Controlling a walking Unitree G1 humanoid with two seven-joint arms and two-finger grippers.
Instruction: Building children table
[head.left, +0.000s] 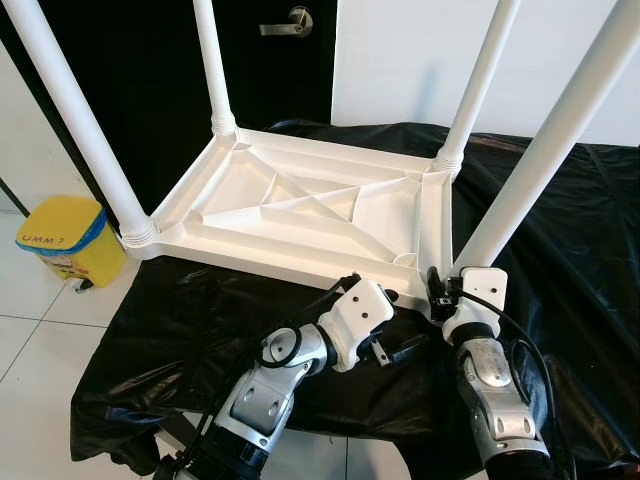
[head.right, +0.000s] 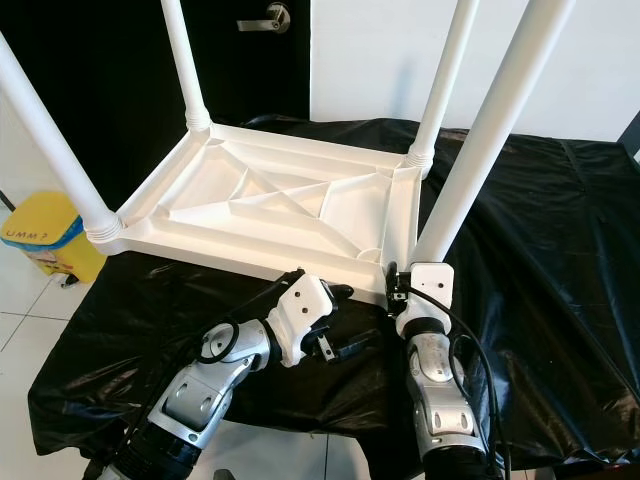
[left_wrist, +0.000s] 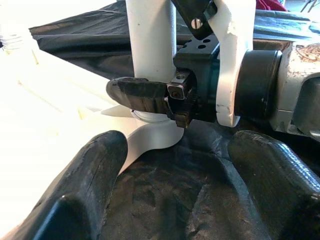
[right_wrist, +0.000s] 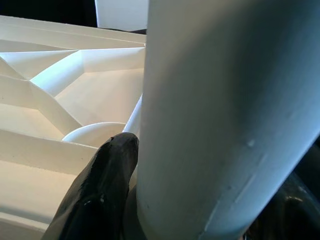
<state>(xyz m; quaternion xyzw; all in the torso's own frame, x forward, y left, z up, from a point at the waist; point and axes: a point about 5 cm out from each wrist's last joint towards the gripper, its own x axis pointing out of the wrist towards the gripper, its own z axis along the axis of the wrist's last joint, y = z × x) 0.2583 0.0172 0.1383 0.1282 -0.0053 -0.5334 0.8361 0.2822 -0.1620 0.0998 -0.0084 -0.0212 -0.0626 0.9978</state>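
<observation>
A white plastic children's table (head.left: 300, 215) lies upside down on a black sheet (head.left: 570, 260), its four legs pointing up. My right gripper (head.left: 443, 287) is shut on the base of the near right leg (head.left: 545, 160), where it meets the corner socket. In the right wrist view that leg (right_wrist: 225, 115) sits between the black fingers (right_wrist: 100, 190). My left gripper (head.left: 402, 322) is open just in front of the same corner, low over the sheet, holding nothing. In the left wrist view its fingers (left_wrist: 85, 200) frame the leg base (left_wrist: 150, 45).
A yellow bin (head.left: 65, 240) stands on the white tile floor to the left. A black door with a metal handle (head.left: 290, 22) is behind the table. The sheet-covered surface ends under my arms.
</observation>
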